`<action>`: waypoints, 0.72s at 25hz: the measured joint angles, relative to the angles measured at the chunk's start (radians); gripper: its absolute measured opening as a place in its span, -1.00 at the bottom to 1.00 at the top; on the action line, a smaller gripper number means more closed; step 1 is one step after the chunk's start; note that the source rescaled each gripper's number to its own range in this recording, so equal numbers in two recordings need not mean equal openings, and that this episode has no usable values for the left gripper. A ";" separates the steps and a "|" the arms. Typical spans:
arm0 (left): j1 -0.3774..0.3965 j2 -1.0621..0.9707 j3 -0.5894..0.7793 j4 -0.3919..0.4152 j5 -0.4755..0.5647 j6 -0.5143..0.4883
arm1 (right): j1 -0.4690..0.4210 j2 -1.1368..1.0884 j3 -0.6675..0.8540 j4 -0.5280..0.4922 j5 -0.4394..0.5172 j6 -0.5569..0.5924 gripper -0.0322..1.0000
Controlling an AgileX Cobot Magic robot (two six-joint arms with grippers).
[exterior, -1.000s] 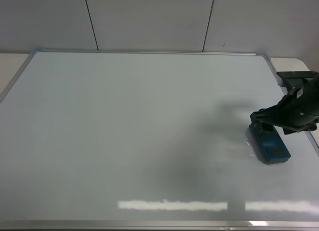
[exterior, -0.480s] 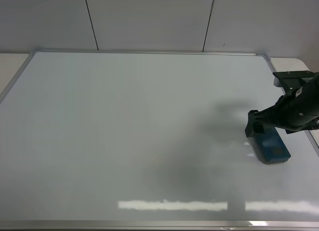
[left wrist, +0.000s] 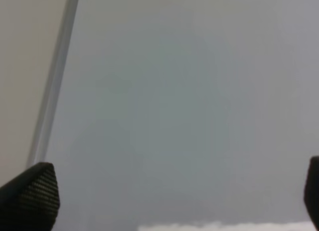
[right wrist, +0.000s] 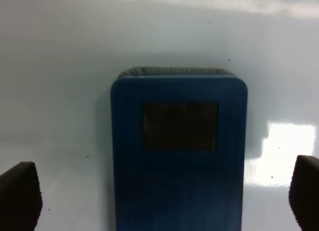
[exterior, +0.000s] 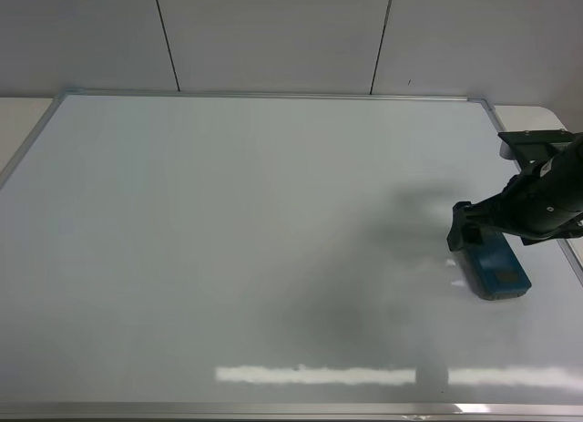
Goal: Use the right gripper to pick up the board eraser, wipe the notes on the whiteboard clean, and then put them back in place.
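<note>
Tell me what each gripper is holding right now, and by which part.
Nothing is held. The right gripper is open, its fingertips apart from the sides of the board eraser. The left gripper is open over the bare whiteboard.

Right gripper (exterior: 466,231) stayed almost in place and opened its fingers over last second, still above far end of board eraser (exterior: 496,267). About as much of eraser's blue top exposed on near side as a second ago. Arm link behind gripper stayed about where it was. Nearly all motion happened in first half second; almost none since.
</note>
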 joint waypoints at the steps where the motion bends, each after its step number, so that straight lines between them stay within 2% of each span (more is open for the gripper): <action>1: 0.000 0.000 0.000 0.000 0.000 0.000 | 0.000 -0.003 0.000 0.002 0.002 0.000 0.99; 7: 0.000 0.000 0.000 0.000 0.000 0.000 | 0.000 -0.074 -0.035 0.058 0.039 -0.017 0.99; 14: 0.000 0.000 0.000 0.000 0.000 0.000 | 0.000 -0.304 -0.232 0.146 0.222 -0.100 0.99; 18: 0.000 0.000 0.000 0.000 0.000 0.000 | 0.000 -0.480 -0.296 0.146 0.260 -0.105 0.99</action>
